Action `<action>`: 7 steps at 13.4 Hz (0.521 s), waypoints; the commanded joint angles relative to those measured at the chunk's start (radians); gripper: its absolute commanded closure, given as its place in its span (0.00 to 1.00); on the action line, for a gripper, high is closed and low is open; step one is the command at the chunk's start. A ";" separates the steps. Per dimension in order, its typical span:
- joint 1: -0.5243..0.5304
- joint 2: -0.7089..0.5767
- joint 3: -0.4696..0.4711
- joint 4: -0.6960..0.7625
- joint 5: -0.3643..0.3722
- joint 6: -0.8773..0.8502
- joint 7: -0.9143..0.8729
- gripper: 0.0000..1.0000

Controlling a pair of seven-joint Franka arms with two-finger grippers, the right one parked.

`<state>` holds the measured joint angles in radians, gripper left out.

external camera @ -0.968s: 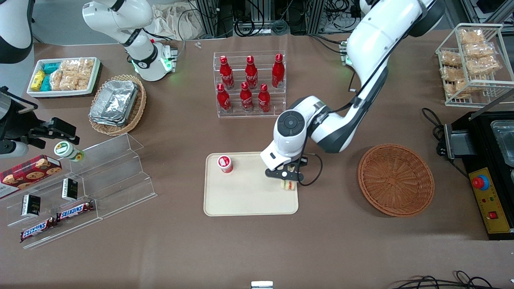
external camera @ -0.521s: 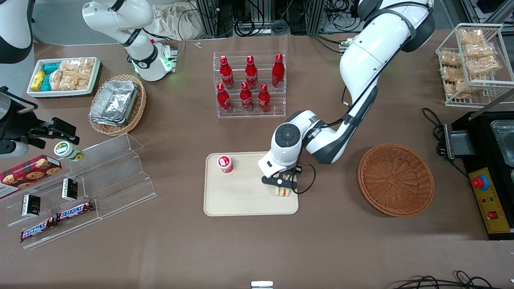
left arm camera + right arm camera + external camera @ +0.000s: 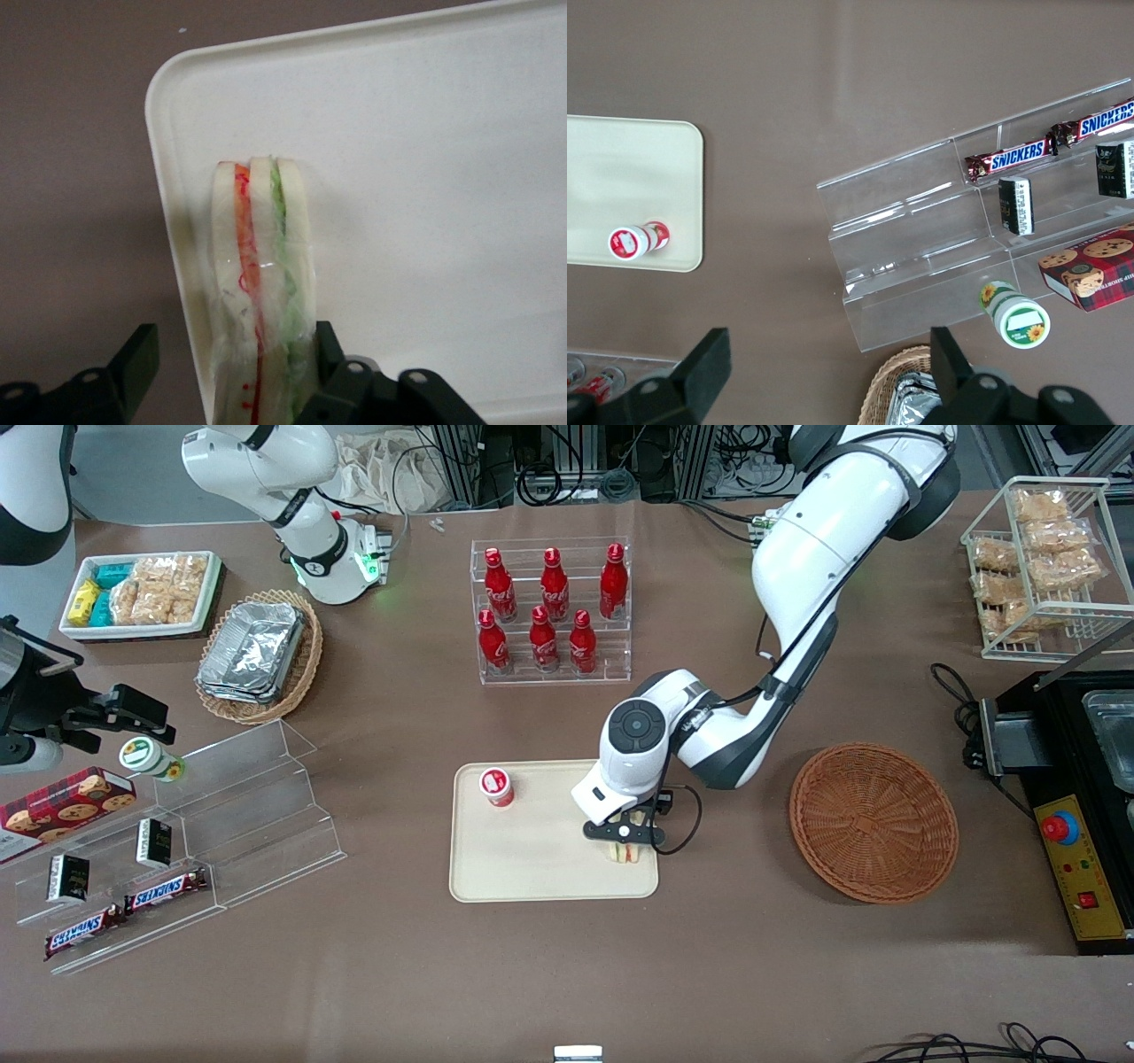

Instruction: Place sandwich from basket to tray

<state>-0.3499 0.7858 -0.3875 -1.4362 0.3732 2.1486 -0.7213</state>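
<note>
on the flat cream-beige plastic tray [image 3: 532, 868], at its corner nearest the round reddish-brown wicker basket [image 3: 873, 821], the front view shows the triangular pale-bread sandwich [image 3: 625, 852] directly under the left arm's gripper [image 3: 622, 834]. from the left wrist view, the sandwich [image 3: 261, 292] stands on edge beside the tray rim [image 3: 164, 204], its long axis running straight out from between the spread fingers [image 3: 137, 359], one touching its green side, the other apart, so the gripper [image 3: 232, 372] looks released and free to lift straight up.

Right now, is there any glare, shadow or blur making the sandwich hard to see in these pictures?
Front view: even lighting, but the working arm's gripper hangs over the sandwich, hiding most of it. Left wrist view: the sandwich is soft and slightly blurred, its clear wrap showing faint shine; the tray looks washed out, with a dim shadow beside the sandwich. The open fingers are dark, with little detail.
</note>
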 commanded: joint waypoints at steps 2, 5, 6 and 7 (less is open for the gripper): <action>0.000 -0.146 0.010 -0.001 -0.074 -0.230 0.078 0.01; -0.003 -0.287 0.117 -0.013 -0.177 -0.386 0.239 0.01; -0.001 -0.325 0.134 -0.015 -0.189 -0.430 0.270 0.01; -0.001 -0.357 0.172 -0.015 -0.206 -0.462 0.296 0.01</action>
<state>-0.3465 0.5134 -0.2693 -1.4104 0.2072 1.7356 -0.4838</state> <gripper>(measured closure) 0.004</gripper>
